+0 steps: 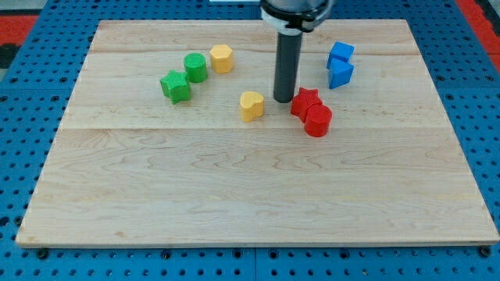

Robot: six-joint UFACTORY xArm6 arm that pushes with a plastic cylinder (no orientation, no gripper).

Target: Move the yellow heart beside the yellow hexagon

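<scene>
Because the task sends the small yellow heart-shaped block [251, 105] toward the yellow hexagonal block [222, 58], the straight dark rod stands with its tip [283, 100] at about three o'clock of the heart, near it but seemingly not touching. From that side a push would likely drive the heart toward nine o'clock, whereas the hexagon lies at roughly eleven o'clock of the heart, well apart, so some upward correction seems needed. The arm carries no hand, only the rod, so nothing is gripped or held.

Just beside the tip, at three o'clock of it, sits a red star-like block [305, 101] touching a red round block [318, 121]; a careless sweep could disturb them. A green cylinder [195, 67] and a green star-shaped block [176, 86] crowd the hexagon's eight o'clock side, leaving its four o'clock side free. Two blue blocks [341, 64] rest at two o'clock of the tip; one is a cube, the other a triangular prism.

The pale wooden tabletop [234, 195] is fully visible, but the arm above the rod is cut off at twelve o'clock.
</scene>
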